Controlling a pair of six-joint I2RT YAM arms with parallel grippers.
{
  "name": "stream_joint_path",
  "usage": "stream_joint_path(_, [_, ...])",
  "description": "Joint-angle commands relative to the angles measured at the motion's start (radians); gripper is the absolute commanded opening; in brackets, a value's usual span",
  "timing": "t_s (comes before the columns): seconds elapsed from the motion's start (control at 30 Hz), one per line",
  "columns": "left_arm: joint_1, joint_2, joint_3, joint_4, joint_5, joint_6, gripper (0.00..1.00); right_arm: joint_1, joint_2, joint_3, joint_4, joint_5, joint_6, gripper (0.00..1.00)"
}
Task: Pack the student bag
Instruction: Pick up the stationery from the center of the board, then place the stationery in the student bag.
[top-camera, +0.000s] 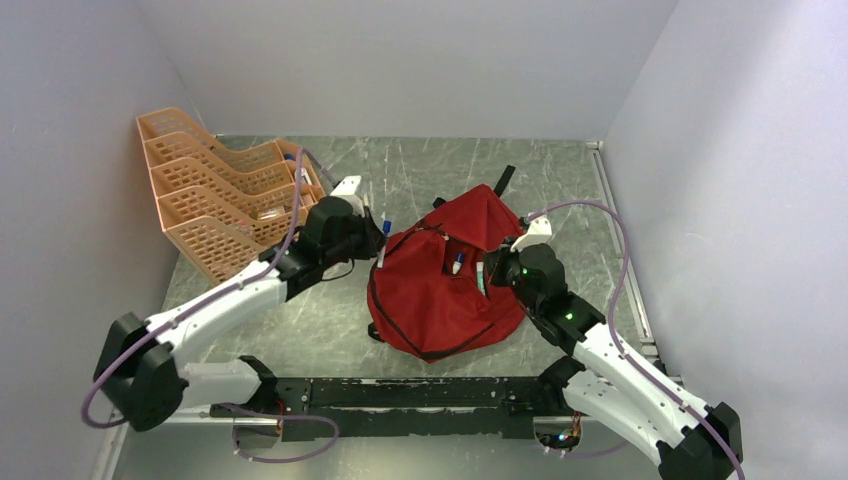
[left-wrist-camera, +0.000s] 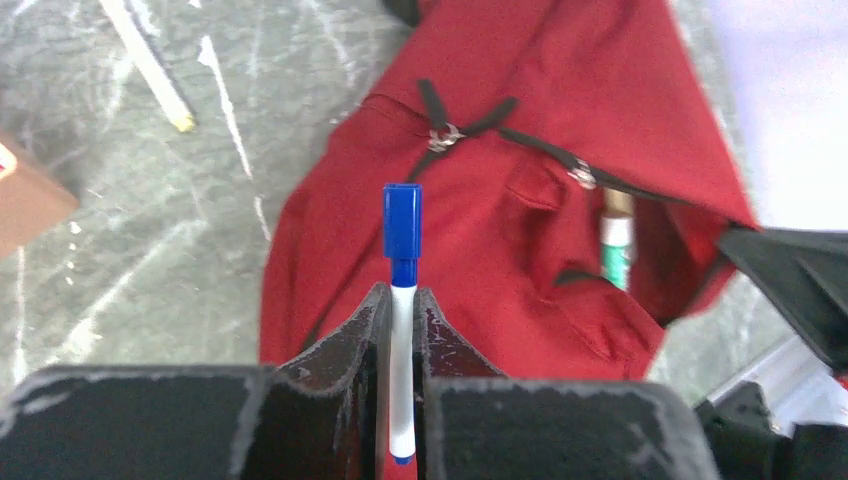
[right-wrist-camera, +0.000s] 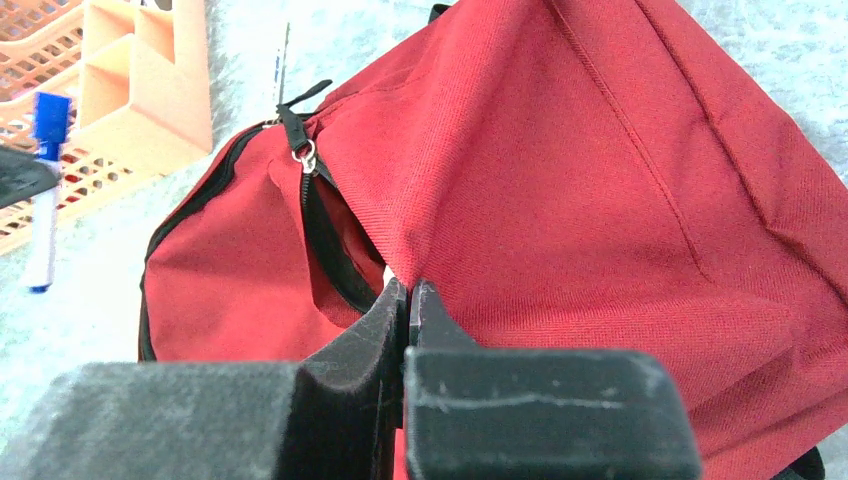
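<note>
bag (top-camera: 440, 295): you'll find it mid-table (top-camera: 330, 320), right of the rack (top-camera: 215, 200), with a zip open.
left gripper (left-wrist-camera: 402, 295): your jaws clamp a blue-capped marker (left-wrist-camera: 402, 330) at the bag's left edge.
right gripper (right-wrist-camera: 408, 290): your jaws are together, pinching bag fabric beside the open zip.

left gripper (left-wrist-camera: 402, 293) clamped on marker (left-wrist-camera: 402, 228) | right gripper (right-wrist-camera: 408, 288) clamped on student bag (right-wrist-camera: 600, 200)

the left gripper (left-wrist-camera: 402, 296) pinches a white marker (left-wrist-camera: 402, 335) with a blue cap, pointing toward the red bag (left-wrist-camera: 470, 250). a green-banded marker (left-wrist-camera: 617, 245) sits in the bag's open pocket (left-wrist-camera: 590, 300).
</note>
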Motion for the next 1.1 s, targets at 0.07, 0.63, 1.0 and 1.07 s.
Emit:
stream_joint_path(0.07, [-0.075,-0.166,-0.102,0.043,-0.013,-0.103,0.05,0.003,-0.006,-0.010,0.041,0.000,0.021,0.00])
stream_joint_path(0.63, [-0.450,0.097,-0.093,0.327,-0.065,-0.271,0.05,0.003,-0.002,0.004,0.024,-0.017,0.016,0.00])
stream_joint_path(1.0, [-0.448,0.244,0.059,0.324,-0.112,-0.271,0.05,0.003,-0.015,-0.006,0.017,-0.035,0.023,0.00])
stream_joint_path(1.07, [-0.449,0.274,0.091,0.310,-0.118,-0.271,0.05,0.003,-0.015,-0.004,0.014,-0.037,0.021,0.00])
